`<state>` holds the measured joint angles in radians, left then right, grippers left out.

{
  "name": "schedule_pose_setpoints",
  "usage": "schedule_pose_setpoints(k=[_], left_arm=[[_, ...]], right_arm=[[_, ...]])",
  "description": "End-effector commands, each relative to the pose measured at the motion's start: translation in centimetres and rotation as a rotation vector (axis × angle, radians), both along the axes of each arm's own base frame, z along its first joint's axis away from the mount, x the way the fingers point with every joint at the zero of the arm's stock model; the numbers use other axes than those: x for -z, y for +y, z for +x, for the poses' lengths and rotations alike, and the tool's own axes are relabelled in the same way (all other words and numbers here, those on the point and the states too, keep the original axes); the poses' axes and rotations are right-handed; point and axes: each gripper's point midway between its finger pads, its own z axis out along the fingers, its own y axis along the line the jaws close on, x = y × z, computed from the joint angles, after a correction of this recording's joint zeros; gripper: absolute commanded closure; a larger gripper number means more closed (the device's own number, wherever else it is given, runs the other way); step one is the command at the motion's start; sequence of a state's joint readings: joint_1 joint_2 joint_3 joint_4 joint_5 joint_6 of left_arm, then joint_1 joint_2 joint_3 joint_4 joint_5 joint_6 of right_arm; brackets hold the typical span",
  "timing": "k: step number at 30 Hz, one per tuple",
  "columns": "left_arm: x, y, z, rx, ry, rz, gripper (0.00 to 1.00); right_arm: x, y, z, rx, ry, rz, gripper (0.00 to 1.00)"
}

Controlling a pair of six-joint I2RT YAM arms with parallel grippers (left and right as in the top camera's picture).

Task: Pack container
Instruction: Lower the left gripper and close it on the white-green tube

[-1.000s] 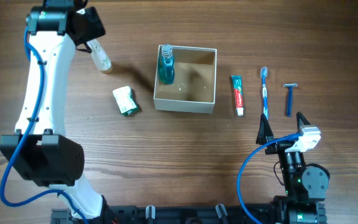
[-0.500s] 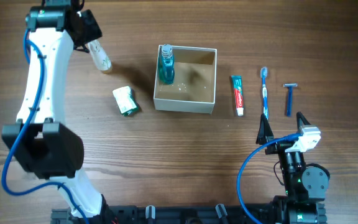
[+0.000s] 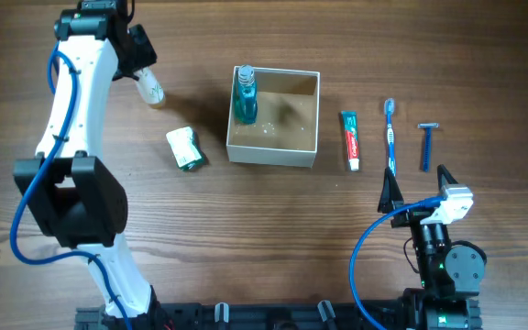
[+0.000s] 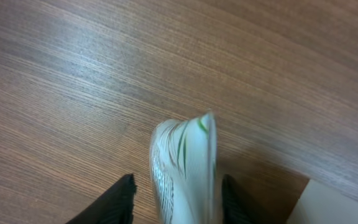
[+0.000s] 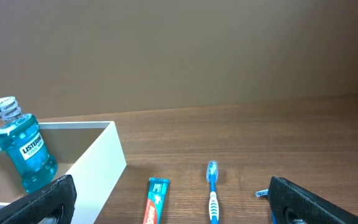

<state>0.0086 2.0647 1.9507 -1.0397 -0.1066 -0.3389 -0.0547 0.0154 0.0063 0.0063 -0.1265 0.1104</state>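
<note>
The container is a square white-walled box with a tan inside, standing at the table's middle. A blue mouthwash bottle stands in its left corner. My left gripper is at the far left of the table, its jaws either side of a white tube with green marks. In the left wrist view the tube lies between the fingers, with a gap on the left side. My right gripper is open and empty at the front right. The right wrist view shows the container's wall and the bottle.
A small green-and-white pack lies left of the container. Right of it lie a toothpaste tube, a blue toothbrush and a blue razor. A corner of the container shows in the left wrist view.
My left arm has come down over the white tube. The tube has not moved. The right arm is still.
</note>
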Motion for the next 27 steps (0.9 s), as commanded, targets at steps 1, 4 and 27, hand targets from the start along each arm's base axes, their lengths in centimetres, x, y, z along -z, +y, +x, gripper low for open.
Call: schedule_pose_setpoints(k=[1,4,27], left_arm=[[0.7,0.2,0.2,-0.01,0.011,-0.004,0.59],[0.7,0.2,0.1,-0.01,0.015,-0.004,0.59],[1.8,0.1,-0.3,-0.007,0.055,-0.011,0.96]], right_arm=[[0.0,0.1,0.0,-0.004,-0.003,-0.003,0.0],[-0.1,0.1,0.0,-0.005,-0.004,-0.003,0.0],[0.0,0.1,0.0,-0.004,-0.003,-0.004,0.0]])
